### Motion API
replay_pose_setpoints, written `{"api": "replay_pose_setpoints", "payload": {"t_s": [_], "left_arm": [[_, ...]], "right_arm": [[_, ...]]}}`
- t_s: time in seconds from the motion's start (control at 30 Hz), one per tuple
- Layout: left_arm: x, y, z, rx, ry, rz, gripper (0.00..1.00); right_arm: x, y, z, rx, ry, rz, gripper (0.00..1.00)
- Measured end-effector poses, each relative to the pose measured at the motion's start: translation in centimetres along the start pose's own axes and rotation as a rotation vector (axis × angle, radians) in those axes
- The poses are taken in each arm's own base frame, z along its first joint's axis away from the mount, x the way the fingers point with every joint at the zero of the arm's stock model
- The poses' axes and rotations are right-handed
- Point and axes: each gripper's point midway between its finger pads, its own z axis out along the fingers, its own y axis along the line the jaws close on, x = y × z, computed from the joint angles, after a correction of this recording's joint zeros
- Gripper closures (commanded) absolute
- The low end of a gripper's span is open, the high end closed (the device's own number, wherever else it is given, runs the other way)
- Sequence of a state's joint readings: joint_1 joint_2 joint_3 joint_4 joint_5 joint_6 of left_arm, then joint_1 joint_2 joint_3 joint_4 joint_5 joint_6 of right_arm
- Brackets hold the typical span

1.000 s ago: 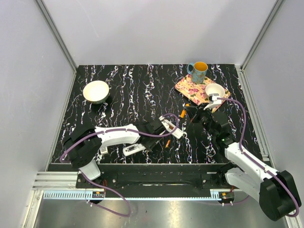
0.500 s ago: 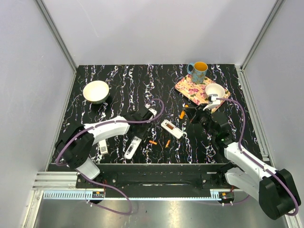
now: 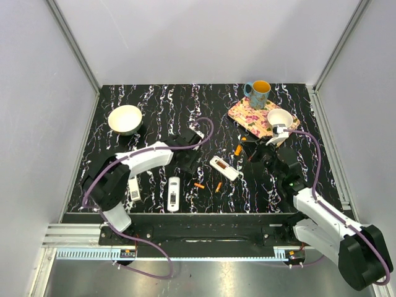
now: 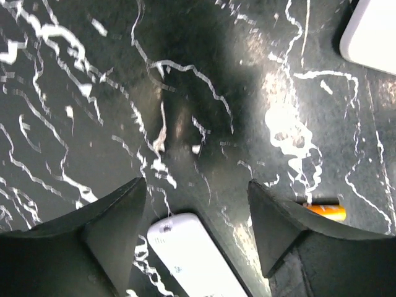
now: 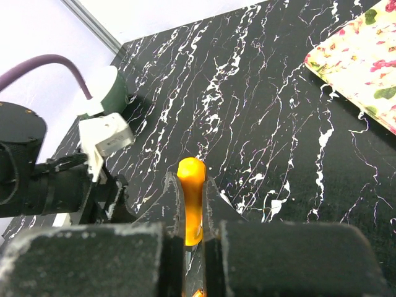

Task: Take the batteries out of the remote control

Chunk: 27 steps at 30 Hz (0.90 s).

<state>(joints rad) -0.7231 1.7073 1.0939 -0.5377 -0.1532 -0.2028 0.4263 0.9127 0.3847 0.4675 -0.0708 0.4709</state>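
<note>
Black marbled table (image 3: pixel 161 105) bears remotes (image 3: pixel 173 193), orange batteries (image 3: pixel 198 185), a bowl (image 3: pixel 125 119), a floral mat (image 3: pixel 247 114)

The left arm (image 3: pixel 147 158) and right arm (image 3: pixel 317 209) share white shells with black joints and bases. A purple cable (image 3: pixel 208 131) runs along each, and the fingers (image 4: pixel 111 216) are dark wedges.

remote (image 4: pixel 192 260): just behind the fingertips of left gripper (image 4: pixel 197 182)
battery (image 4: pixel 325 211): beside one finger
second remote (image 3: pixel 224 167): right of left gripper
screwdriver: between fingers of right gripper (image 5: pixel 192 179)
</note>
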Motion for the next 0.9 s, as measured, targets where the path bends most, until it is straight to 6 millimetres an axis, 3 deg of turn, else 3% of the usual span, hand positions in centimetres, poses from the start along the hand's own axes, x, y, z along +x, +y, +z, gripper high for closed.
{"api": "replay_pose_setpoints", "payload": {"t_s": [0.17, 0.33, 0.6, 0.9], "left_arm": [[1.7, 0.7, -2.3, -0.018, -0.025, -0.107, 0.2], [4.7, 1.6, -4.4, -0.051, -0.026, -0.242, 0.21], [10.2, 1.3, -3.2, -0.075, 0.102, -0.341, 0.31], [10.8, -0.4, -2.1, -0.032, 0.108, -0.356, 0.46]], "right_arm": [[0.1, -0.1, 0.0, 0.001, 0.003, -0.002, 1.0], [0.6, -0.4, 0.2, 0.01, 0.021, -0.002, 1.0], [1.5, -0.9, 0.5, 0.025, 0.047, 0.001, 1.0], [1.6, -0.9, 0.7, 0.024, 0.048, 0.002, 1.0]]}}
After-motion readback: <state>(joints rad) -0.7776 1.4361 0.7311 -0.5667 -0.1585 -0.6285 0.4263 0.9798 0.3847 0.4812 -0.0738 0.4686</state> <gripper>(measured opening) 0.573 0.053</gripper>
